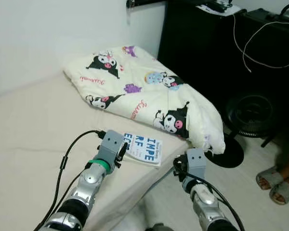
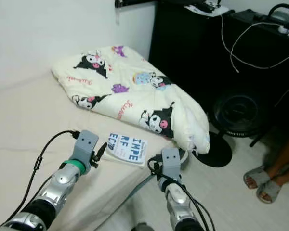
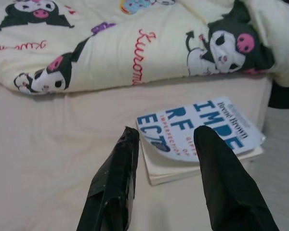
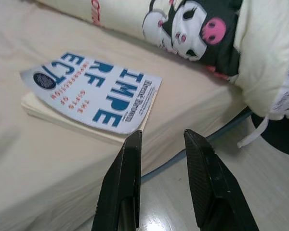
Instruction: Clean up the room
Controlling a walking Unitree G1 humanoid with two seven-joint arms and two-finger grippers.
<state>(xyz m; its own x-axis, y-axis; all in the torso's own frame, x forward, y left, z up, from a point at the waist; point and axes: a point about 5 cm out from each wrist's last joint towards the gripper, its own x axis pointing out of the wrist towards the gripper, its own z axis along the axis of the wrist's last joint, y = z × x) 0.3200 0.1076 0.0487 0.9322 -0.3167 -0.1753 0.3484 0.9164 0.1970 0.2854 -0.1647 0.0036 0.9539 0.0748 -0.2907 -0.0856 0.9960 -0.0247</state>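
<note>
Hovering over the bed's [image 1: 24,144] near edge, left end effector [image 3: 166,139] is released, fingers spread just short of the book [image 1: 143,147]. Right end effector [image 4: 161,137] is released too, off the bed's edge beside the book. Beyond it, the quilt [image 1: 144,91] overhangs the bed's corner, partly hiding the fan [image 1: 248,118]. Sandalled feet [image 1: 274,183] cut off at frame edge.

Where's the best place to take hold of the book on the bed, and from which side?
Likely the book's overhanging cover edge, on its side nearest the robot's left, where the cover curls up off the pages. The left hand, fingers open, is already beside it; slide one finger beneath. The book lies flat near the bed edge.
</note>
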